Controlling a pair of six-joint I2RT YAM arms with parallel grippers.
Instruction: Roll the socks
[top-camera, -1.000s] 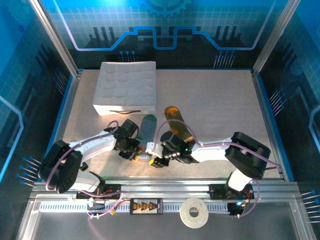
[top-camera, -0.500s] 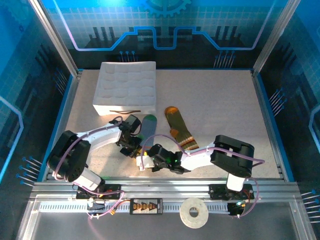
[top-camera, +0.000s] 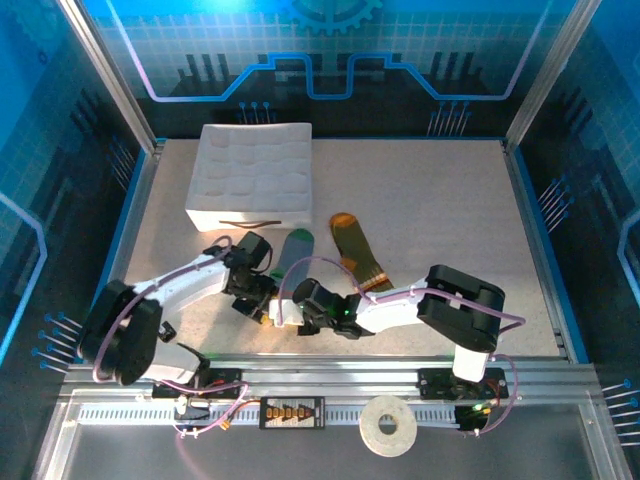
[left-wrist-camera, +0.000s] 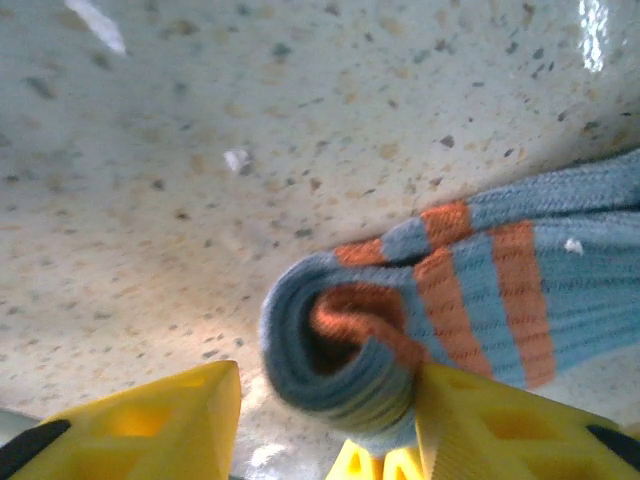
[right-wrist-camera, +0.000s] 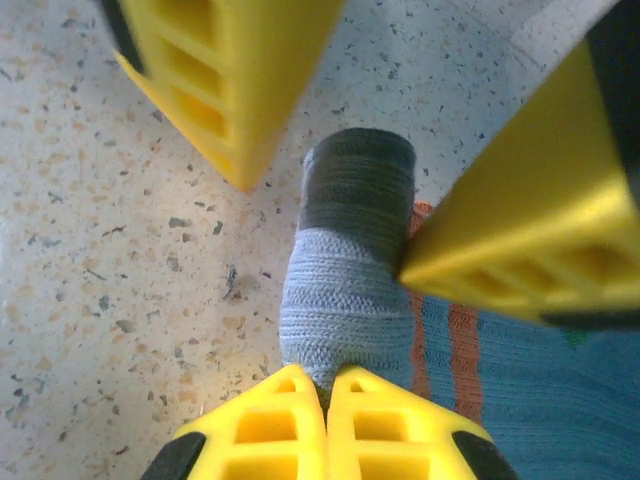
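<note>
We record the grey-blue sock (left-wrist-camera: 520, 290) on the bench (top-camera: 450, 220), green toe toward 12 o'clock, its orange-striped cuff end rolled at 6 o'clock. The left fingers (top-camera: 258, 306) stand partly open astride that roll, one touching it, the other clear. The right fingers (right-wrist-camera: 325, 415) are closed tip to tip against the roll; whether they pinch knit we cannot tell. The olive sock (top-camera: 360, 258) lies flat at 3 o'clock.

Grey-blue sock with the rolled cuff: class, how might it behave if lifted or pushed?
Soft knit, so the grey-blue sock would probably droop when lifted. Its rolled cuff looks loosely wound and may uncurl if pushed. Ribbed fabric likely drags on the table rather than sliding.
</note>
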